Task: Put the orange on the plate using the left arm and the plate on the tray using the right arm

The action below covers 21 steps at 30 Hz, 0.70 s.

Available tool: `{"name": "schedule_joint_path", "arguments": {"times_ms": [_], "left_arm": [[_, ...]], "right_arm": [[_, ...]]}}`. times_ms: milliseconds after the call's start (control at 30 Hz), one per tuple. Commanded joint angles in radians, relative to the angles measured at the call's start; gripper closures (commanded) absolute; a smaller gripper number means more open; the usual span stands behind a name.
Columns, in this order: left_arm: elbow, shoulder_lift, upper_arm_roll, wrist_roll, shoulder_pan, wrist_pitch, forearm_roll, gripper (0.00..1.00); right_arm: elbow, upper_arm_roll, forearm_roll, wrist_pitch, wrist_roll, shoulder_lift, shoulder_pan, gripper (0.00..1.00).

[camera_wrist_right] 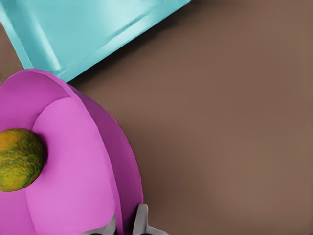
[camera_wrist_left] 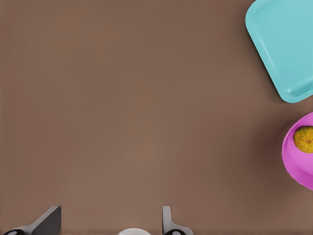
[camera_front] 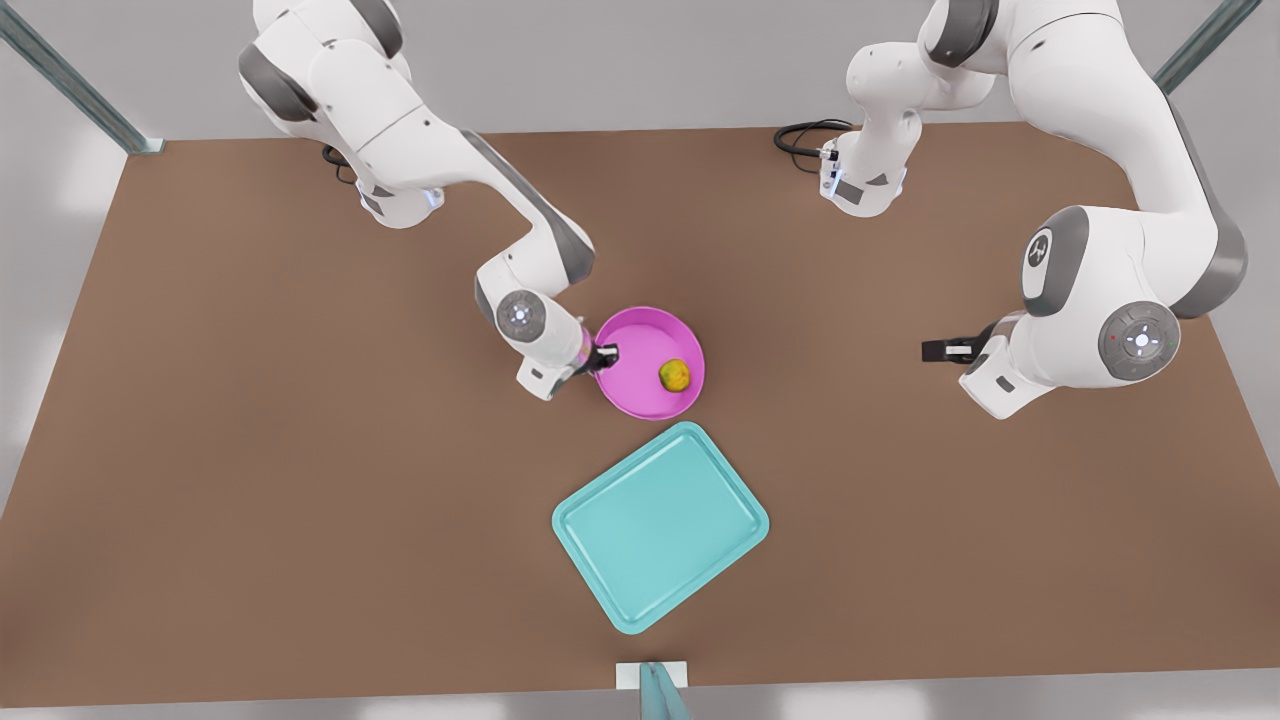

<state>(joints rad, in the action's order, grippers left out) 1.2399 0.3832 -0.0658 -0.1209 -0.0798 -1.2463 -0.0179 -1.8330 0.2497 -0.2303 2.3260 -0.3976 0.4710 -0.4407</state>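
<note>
Fingers of our right gripper [camera_front: 606, 353], left of centre in the front view, were clamped on the near rim of the plate [camera_front: 640, 350], one inside and one outside the wall as its wrist view showed, because the rim was the only graspable edge of so low a dish. The orange [camera_front: 674, 375] already sat inside the plate, toward the front view's right, so we judged the first half done. Our left gripper [camera_front: 945, 350], at the right of the frame, waited over bare table [camera_front: 250, 450] with its fingers apart and nothing between them. The tray [camera_front: 660, 525] lay just below the plate, empty, its near corner close to the plate's rim but not touching, leaving a short, unobstructed path.
</note>
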Motion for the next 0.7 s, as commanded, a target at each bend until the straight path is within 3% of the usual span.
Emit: {"name": "schedule_joint_path", "arguments": {"times_ms": [0, 200, 667], "left_arm": [[0.000, 0.000, 0.000, 0.001, 0.000, 0.001, 0.000, 0.00], [0.000, -0.001, 0.000, 0.003, 0.000, 0.004, 0.001, 0.00], [-0.003, 0.005, 0.000, 0.009, 0.002, 0.028, 0.001, 0.00]], "right_arm": [[0.026, 0.000, 0.006, -0.008, -0.037, -0.005, 0.023, 0.79], [0.150, -0.001, -0.050, 0.007, -0.015, 0.038, 0.091, 0.79], [0.670, -0.027, -0.075, 0.021, -0.015, 0.437, 0.117, 0.79]]}}
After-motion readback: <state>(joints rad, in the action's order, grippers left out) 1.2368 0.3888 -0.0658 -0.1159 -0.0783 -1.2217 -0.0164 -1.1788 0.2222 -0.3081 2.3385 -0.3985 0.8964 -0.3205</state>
